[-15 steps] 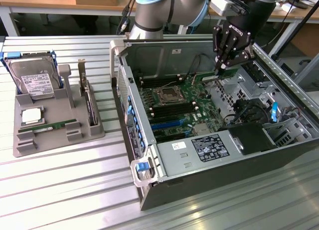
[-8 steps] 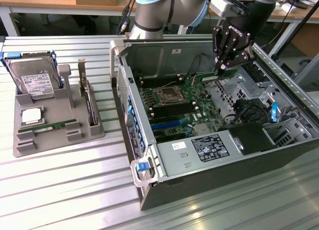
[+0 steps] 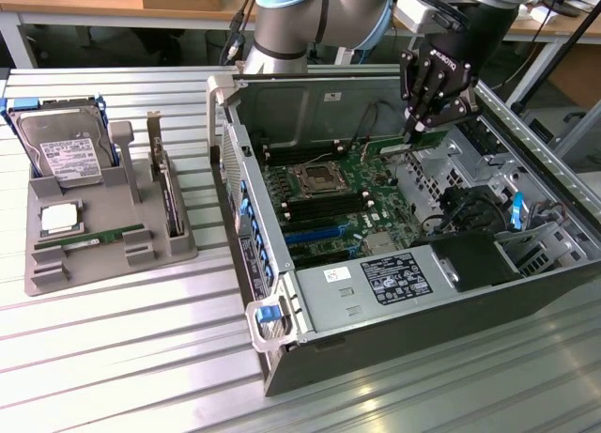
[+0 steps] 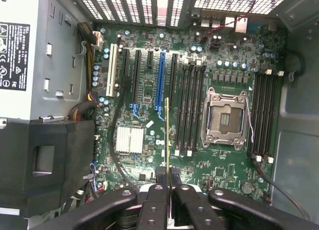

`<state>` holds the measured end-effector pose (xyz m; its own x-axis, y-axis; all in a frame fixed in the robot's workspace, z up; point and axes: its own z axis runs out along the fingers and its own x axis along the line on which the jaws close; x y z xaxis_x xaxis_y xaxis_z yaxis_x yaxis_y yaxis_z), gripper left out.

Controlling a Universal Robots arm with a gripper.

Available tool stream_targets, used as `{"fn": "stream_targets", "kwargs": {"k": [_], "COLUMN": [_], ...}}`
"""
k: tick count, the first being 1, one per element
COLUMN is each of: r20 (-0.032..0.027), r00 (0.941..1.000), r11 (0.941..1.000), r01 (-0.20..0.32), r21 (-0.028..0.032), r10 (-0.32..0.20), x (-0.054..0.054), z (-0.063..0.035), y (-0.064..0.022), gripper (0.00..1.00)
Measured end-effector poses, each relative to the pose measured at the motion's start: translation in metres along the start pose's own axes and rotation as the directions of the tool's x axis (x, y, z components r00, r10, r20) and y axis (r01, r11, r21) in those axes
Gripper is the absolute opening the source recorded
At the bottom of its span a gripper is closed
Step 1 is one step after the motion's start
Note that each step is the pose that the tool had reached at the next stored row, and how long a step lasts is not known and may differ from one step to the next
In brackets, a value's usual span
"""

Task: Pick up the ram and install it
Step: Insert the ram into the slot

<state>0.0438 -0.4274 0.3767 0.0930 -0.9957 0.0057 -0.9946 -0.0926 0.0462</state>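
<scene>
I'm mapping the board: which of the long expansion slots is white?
The white slot at the row's end, nearest the grey power supply; the others are black, except one blue slot.

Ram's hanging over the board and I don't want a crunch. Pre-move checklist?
1. Ram clamped in pincer: ok, held edge-on between the fingers.
2. Ram above the board, within the open case: ok.
3. Ram parallel to the memory slots: ok.
4. Ram directly over one slot: cannot tell; in the wrist view its edge falls just beside that bank.
5. Slots in that bank empty: ok.
6. Slot latches open: cannot tell.
</scene>
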Motion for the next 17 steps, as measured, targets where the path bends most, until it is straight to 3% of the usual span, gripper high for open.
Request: {"fn": "stream_targets", "kwargs": {"k": [17], "r20": [0.0001], "r00": [1.0000], "r11": [1.0000], "r01": [0.000], "r21": [0.0003], "r10": [0.000], "x": [0.0000], "z": [0.0052], "y": [-0.0005], "gripper": [0.12]}}
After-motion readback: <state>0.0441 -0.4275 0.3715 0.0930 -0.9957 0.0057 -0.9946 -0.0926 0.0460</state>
